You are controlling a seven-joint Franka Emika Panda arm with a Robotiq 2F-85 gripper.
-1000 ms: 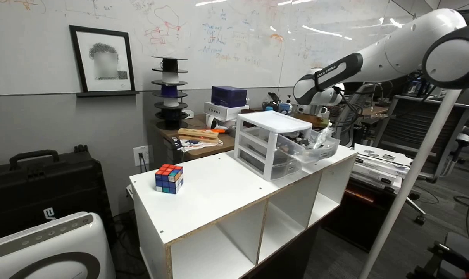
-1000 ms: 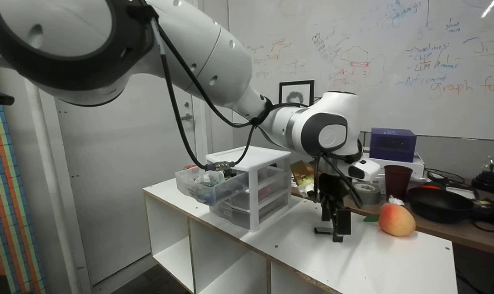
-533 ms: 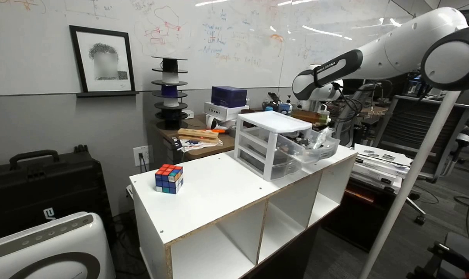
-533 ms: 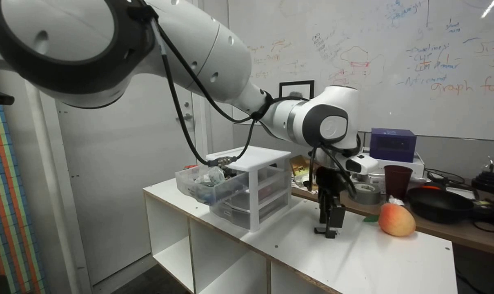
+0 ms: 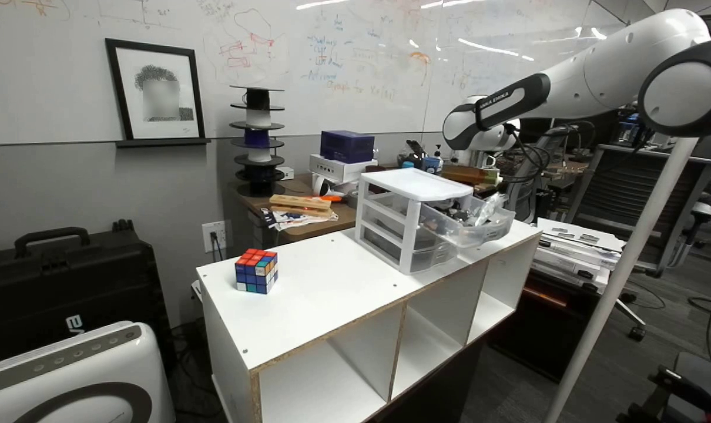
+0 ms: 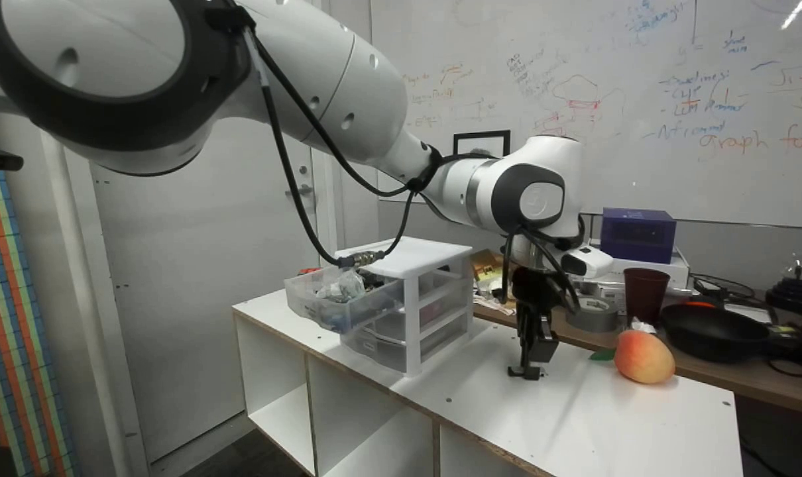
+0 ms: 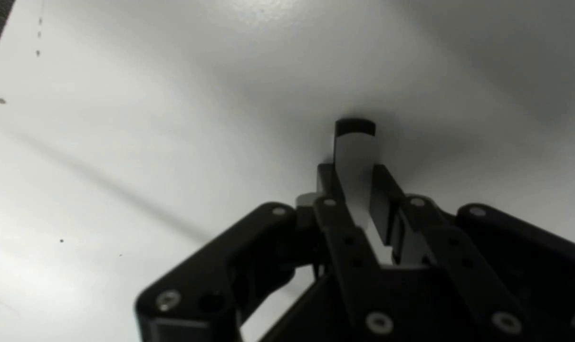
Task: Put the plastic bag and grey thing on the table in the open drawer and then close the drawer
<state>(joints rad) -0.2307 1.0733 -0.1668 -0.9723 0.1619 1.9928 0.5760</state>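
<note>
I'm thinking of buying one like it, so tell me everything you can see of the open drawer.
The drawer is shallow, translucent and plastic-looking, with a rounded front. It is the top one of three, pulled well out of the white-framed chest, its rear apparently resting inside. In it lie a crumpled clear bag and small dark pieces. The pincer is apart from it.

The table point(image 5: 320, 282) is surfaced smooth and kinda glossy, with its edges seen to be rough, raw-looking chipboard. The drawer point(image 5: 482, 234) is made of smooth cloudy plastic, and the plastic bag point(image 6: 348, 286) in it is all crinkled and shiny. On the grey thing point(image 7: 355, 156), a smooth, pretty matt finish can be seen.
</note>
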